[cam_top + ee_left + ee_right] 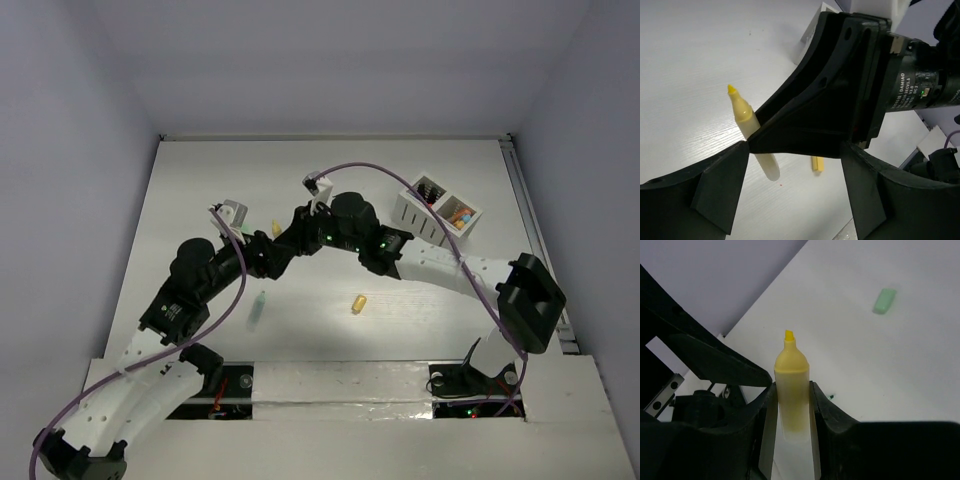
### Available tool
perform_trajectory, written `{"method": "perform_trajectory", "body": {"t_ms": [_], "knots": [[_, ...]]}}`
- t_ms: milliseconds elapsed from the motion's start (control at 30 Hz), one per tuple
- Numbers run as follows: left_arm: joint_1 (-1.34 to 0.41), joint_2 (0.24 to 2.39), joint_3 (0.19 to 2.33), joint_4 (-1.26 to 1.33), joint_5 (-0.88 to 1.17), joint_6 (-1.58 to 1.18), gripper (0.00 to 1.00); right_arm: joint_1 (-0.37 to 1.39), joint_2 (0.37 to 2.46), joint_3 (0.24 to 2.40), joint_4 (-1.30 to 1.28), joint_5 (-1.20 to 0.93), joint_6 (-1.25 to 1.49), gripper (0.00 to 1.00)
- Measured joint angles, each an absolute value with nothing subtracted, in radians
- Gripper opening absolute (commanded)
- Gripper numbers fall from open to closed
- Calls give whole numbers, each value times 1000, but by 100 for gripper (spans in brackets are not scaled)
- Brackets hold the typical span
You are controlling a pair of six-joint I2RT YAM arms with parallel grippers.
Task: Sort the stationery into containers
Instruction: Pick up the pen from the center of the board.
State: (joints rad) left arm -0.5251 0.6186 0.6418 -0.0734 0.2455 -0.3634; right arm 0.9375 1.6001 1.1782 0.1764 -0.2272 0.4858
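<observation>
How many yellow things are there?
2: a yellow highlighter gripped in the right tool, and a yellow cap lying loose in the middle of the table. The white box may hide more.

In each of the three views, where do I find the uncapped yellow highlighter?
Top external: yellow highlighter left of centre, between both arms' tips.
Left wrist: left of centre, tip up.
Right wrist: centre, standing upright.
Shared landmark: the right gripper clamped on it.

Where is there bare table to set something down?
Bare: the white table's far-left corner, and the near strip between the small yellow cap and the right arm. Crowded: the middle, around the held yellow highlighter, and by the white slotted box.
</observation>
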Motion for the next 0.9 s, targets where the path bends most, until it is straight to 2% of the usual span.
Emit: {"method": "perform_trajectory", "body": {"t_ms": [367, 567, 633, 900], "knots": [[-524, 587, 628, -72, 196, -418, 68, 937, 1594, 1162, 270, -111, 521, 0], [-524, 566, 615, -72, 173, -439, 85, 937, 1555, 1162, 269, -34, 501, 0], [-524, 564, 609, -73, 169, -445, 85, 937, 1533, 1162, 269, -17, 492, 0], [-524, 589, 608, -59, 151, -455, 76, 937, 1494, 1158, 271, -32, 487, 0]]}}
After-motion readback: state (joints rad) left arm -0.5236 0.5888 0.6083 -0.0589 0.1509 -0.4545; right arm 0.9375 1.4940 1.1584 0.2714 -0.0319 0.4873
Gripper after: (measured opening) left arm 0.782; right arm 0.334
